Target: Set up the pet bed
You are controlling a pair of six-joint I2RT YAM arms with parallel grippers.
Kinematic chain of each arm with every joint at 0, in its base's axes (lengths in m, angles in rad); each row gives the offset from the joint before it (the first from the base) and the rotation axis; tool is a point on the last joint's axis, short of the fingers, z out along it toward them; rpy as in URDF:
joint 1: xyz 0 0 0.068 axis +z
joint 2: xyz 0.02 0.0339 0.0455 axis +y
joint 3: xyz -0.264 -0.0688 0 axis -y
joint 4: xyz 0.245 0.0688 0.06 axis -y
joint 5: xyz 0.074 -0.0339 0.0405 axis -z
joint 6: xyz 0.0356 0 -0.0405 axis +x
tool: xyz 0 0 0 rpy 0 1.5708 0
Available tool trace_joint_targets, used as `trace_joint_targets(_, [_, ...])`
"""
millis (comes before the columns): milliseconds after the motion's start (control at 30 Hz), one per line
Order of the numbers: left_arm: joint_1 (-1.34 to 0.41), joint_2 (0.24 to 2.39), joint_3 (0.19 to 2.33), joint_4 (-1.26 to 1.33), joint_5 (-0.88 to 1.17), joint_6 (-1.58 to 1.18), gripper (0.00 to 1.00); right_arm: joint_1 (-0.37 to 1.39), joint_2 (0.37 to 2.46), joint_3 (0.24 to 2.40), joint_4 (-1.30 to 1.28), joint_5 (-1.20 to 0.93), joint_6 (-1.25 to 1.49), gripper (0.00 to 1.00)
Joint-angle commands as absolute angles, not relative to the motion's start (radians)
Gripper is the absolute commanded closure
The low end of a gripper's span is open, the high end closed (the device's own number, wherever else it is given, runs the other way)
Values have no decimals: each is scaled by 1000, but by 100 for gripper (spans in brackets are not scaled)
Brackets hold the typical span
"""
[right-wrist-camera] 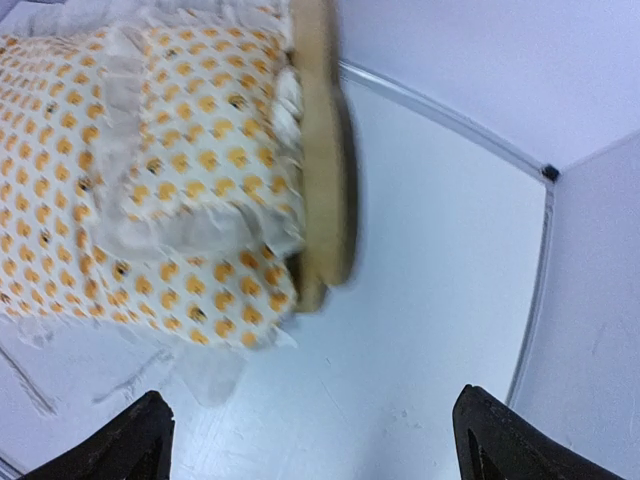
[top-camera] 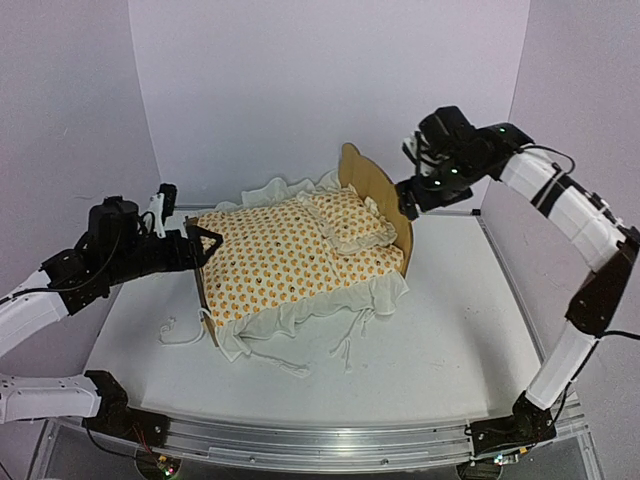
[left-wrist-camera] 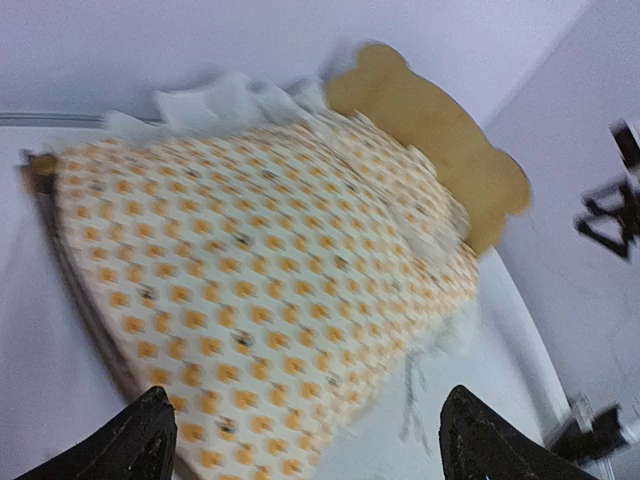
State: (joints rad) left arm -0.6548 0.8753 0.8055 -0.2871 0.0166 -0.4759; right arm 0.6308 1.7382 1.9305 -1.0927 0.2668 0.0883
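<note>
The pet bed stands mid-table, its plywood bear-ear headboard (top-camera: 372, 185) (left-wrist-camera: 440, 130) (right-wrist-camera: 322, 150) at the far right end. Orange-print bedding (top-camera: 290, 255) (left-wrist-camera: 250, 250) (right-wrist-camera: 60, 200) with a white ruffle covers the frame and hides the base. A matching pillow (top-camera: 347, 220) (right-wrist-camera: 190, 130) lies against the headboard. My left gripper (top-camera: 203, 247) (left-wrist-camera: 307, 392) hovers at the foot end, open, with nothing between its fingers. My right gripper (top-camera: 408, 198) (right-wrist-camera: 312, 393) hangs just right of the headboard, above the table, open and holding nothing.
White ruffle and thin tie strings (top-camera: 290, 365) trail off the bed's near side onto the white table (top-camera: 450, 340). More string (top-camera: 175, 330) lies by the foot end. White walls close in the back and sides. A metal rail (top-camera: 320, 440) runs along the near edge.
</note>
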Motion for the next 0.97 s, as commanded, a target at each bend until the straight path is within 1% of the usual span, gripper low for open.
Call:
trace_joint_targets(0, [-336, 817, 850, -270, 100, -386, 8, 423, 1509, 1622, -1121, 180, 124, 2])
trace_joint_targets(133, [-23, 815, 894, -264, 215, -352, 8, 208, 1275, 1363, -1118, 137, 162, 2])
trace_joint_targets(200, [62, 807, 937, -269, 211, -334, 8, 132, 1167, 1269, -1114, 99, 178, 2])
trace_joint_targets(333, [71, 754, 1022, -271, 140, -269, 8, 120, 981, 1131, -1059, 57, 144, 2])
trace_joint_targets(400, [71, 723, 1058, -284, 139, -245, 8, 120, 908, 1106, -1060, -18, 116, 2])
trace_joint_targets(500, [71, 693, 1096, -307, 160, -235, 8, 120, 811, 1087, -1057, -77, 109, 2])
trace_joint_targets(700, [72, 668, 1121, -342, 179, -230, 8, 120, 717, 1083, -1059, -25, 103, 2])
trace_joint_targets(933, [71, 657, 1134, -350, 200, -238, 7, 120, 663, 1089, -1060, -64, 96, 2])
